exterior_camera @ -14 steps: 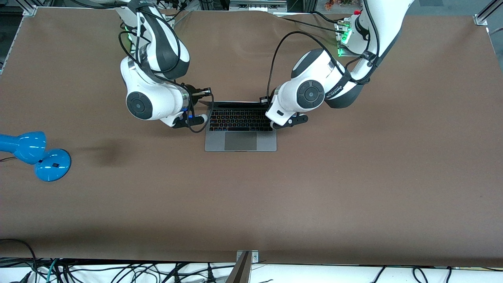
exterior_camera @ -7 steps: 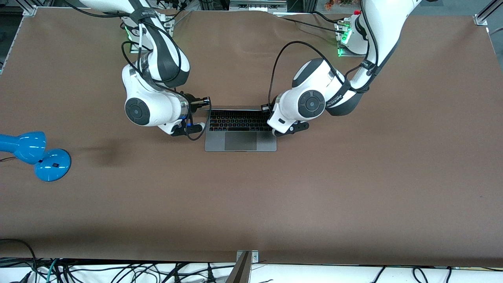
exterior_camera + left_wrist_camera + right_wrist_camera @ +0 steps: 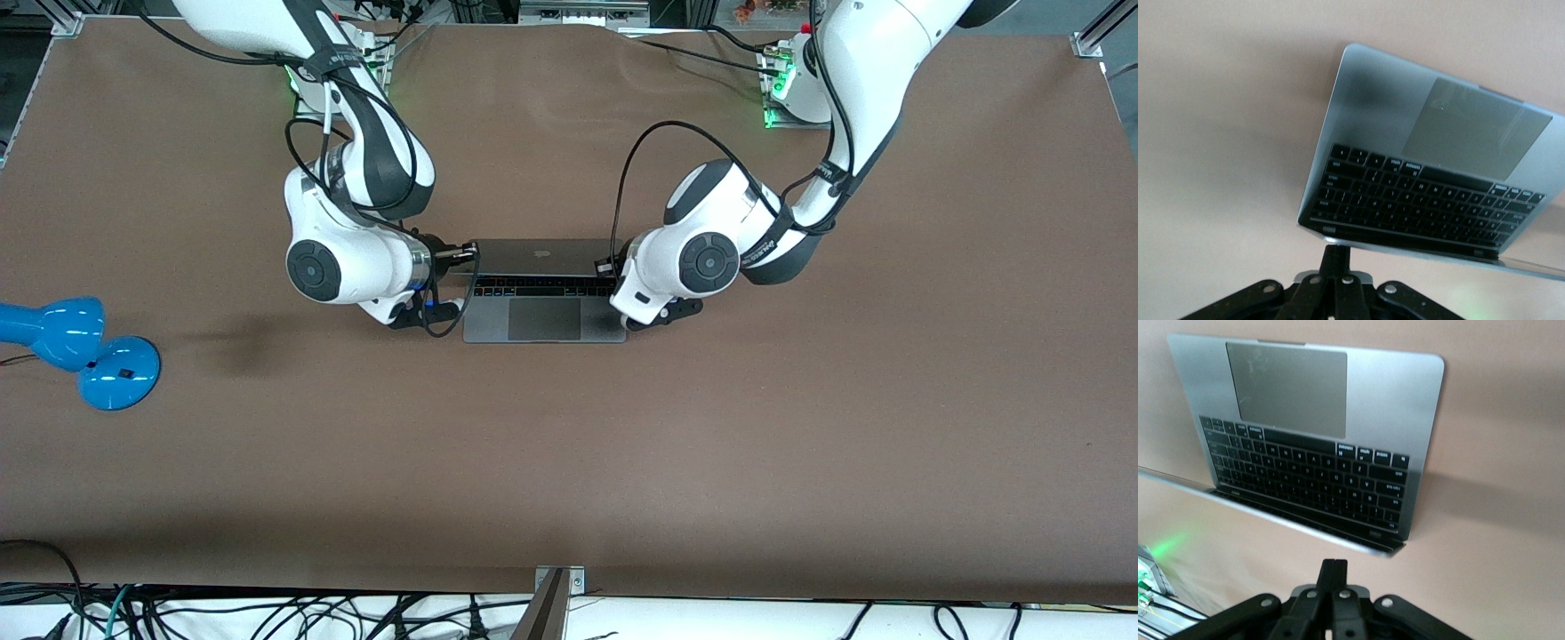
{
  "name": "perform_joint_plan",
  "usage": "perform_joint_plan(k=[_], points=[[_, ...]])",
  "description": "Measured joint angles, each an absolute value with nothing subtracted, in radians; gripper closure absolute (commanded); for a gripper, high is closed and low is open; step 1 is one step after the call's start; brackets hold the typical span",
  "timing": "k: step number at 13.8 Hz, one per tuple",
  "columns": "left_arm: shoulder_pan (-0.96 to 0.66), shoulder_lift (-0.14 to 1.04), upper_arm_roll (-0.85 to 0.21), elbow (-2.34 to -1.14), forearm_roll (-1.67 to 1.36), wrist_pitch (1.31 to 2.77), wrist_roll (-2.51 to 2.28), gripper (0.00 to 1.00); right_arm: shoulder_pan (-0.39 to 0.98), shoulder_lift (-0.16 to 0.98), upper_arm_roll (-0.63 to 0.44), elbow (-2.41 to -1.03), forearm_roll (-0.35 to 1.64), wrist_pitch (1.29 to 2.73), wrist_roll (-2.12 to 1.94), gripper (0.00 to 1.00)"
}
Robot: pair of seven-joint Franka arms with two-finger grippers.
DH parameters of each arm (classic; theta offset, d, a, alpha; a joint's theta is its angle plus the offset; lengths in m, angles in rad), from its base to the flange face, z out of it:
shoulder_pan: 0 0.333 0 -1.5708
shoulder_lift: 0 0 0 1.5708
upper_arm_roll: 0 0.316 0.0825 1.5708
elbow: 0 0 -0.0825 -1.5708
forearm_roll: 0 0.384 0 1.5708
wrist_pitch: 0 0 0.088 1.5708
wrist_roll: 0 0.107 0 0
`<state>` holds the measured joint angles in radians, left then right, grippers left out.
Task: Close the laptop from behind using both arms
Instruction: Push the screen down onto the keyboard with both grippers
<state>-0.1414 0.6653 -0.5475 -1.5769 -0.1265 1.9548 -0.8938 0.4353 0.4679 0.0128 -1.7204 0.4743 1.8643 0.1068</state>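
A: Nearest the front camera, nothing but bare brown tabletop [image 3: 569, 462]. Toward the right arm's end, a glossy blue desk lamp [image 3: 84, 351] with a round base, well apart from everything else.

B: Then the slim space-grey metal laptop [image 3: 542, 302] with black keyboard and large trackpad, lying mid-tabletop between the two arms. Lid partly lowered, tilted over the keys; only a strip of keyboard showing in the front view, apple logo visible on the lid's back.

A: And the tools?

B: Left tool [image 3: 610, 264] at the lid's corner toward the left arm's end, fingers pressed together, touching the lid's top edge. In the left wrist view, same tool [image 3: 1335, 257] with its tip against the lid's rim, keyboard and trackpad upside down above.

A: Right one?

B: Right tool [image 3: 462, 256] at the other lid corner, likewise pressed together and empty, tip at the lid's edge. Seen in the right wrist view [image 3: 1333, 570] just beside the lid's rim; contact there hard to confirm.

A: Farthest back?

B: White jointed arm bases along the tabletop's edge farthest from the front camera, green lights glowing at each.
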Motion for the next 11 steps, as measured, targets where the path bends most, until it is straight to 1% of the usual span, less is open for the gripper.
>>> perform_joint_plan(k=[3, 9, 11], points=[[-0.148, 0.708, -0.540, -1.540, -0.097, 1.970, -0.906, 1.00, 0.435, 0.506, 0.002, -1.683, 0.473, 1.876, 0.074, 0.98], [-0.210, 0.762, -0.464, -1.488, -0.096, 2.005, -0.914, 1.00, 0.434, 0.593, -0.020, -1.674, 0.473, 1.976, -0.017, 0.98], [-0.219, 0.781, -0.449, -1.471, -0.096, 2.013, -0.915, 1.00, 0.434, 0.613, -0.020, -1.662, 0.473, 1.990, -0.019, 0.98]])
